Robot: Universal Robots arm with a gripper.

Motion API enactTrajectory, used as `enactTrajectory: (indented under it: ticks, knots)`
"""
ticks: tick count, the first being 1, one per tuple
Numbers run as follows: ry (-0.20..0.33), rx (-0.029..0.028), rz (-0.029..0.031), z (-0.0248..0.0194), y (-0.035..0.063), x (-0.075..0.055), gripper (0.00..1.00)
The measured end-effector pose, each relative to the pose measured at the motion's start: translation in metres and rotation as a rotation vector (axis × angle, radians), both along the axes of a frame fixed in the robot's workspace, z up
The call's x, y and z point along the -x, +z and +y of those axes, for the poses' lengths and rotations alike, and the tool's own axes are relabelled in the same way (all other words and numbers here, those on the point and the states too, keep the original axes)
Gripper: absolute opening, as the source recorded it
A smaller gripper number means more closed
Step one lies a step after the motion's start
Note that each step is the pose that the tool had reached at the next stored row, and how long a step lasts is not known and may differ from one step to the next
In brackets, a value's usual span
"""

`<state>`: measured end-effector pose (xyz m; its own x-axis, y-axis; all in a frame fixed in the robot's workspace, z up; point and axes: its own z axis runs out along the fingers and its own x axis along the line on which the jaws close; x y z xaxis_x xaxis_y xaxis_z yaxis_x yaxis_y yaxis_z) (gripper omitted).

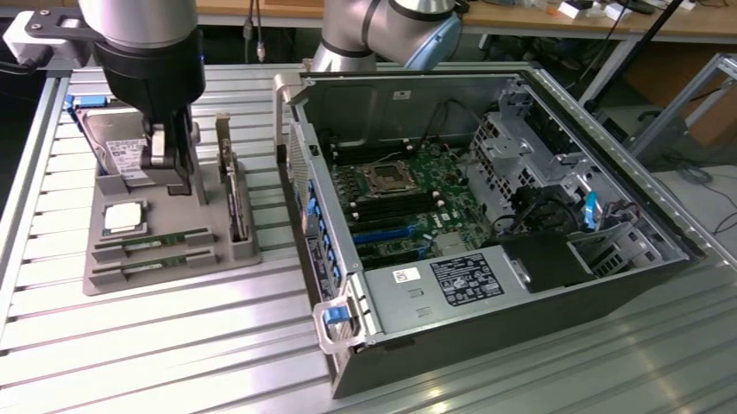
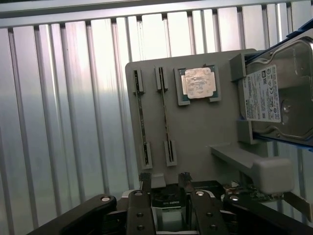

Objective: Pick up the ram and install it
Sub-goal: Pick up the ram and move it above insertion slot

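Note:
Two green ram sticks (image 1: 152, 245) lie on edge in slots at the front of a grey holder tray (image 1: 196, 222) on the exterior view's left. In the wrist view the ram sticks (image 2: 165, 117) run as thin parallel strips on the tray (image 2: 195, 132). My gripper (image 1: 175, 177) hangs above the tray's middle, between the hard drive and a standing card. Its fingers (image 2: 145, 183) are open with nothing between them, and it hangs apart from the sticks.
A silver processor (image 2: 198, 83) and a hard drive (image 2: 276, 95) also sit on the tray, and a card (image 1: 236, 198) stands on edge. The open computer case (image 1: 553, 285) with its motherboard (image 1: 403, 203) lies on the exterior view's right, on the slatted metal table (image 1: 173, 345).

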<state>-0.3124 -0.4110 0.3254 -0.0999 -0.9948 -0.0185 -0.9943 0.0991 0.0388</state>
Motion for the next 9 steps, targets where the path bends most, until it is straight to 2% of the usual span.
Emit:
enactTrajectory:
  ticks: [9]
  knots:
    - [0.0, 0.0, 0.0, -0.0007, -0.0028, 0.0, 0.36]
